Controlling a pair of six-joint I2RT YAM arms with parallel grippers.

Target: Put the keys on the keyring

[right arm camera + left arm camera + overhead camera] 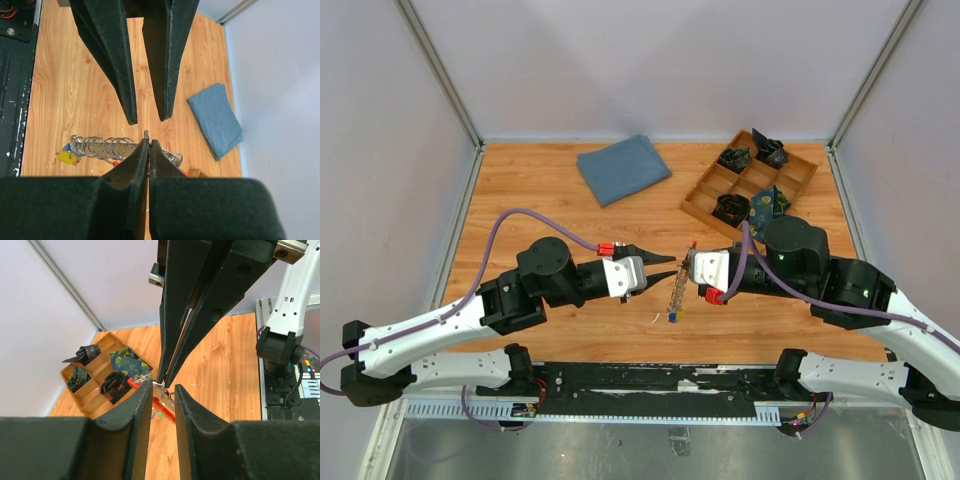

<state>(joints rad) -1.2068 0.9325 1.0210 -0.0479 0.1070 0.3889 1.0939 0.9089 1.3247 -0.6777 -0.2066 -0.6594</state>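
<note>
Right gripper (pixel 148 145), jaws pinched shut on the keys (pixel 102 147), steadied them, evidently so the left gripper (pixel 148 119), jaws parted, could close in.

White links and chunky black joints are making up the left arm (pixel 420 335) and the right arm (pixel 920 328), a purple cable (pixel 510 214) trailing along each. The left gripper (pixel 674 266) and right gripper (pixel 689 264) are showing white bodies, tapered black fingers (pixel 655 256) and small red tabs (pixel 606 248).

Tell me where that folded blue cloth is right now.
In the top view, the blue cloth lies flat near the far edge of the table, slightly left of centre. Its nearest neighbour is the wooden tray, just to its right.
</note>
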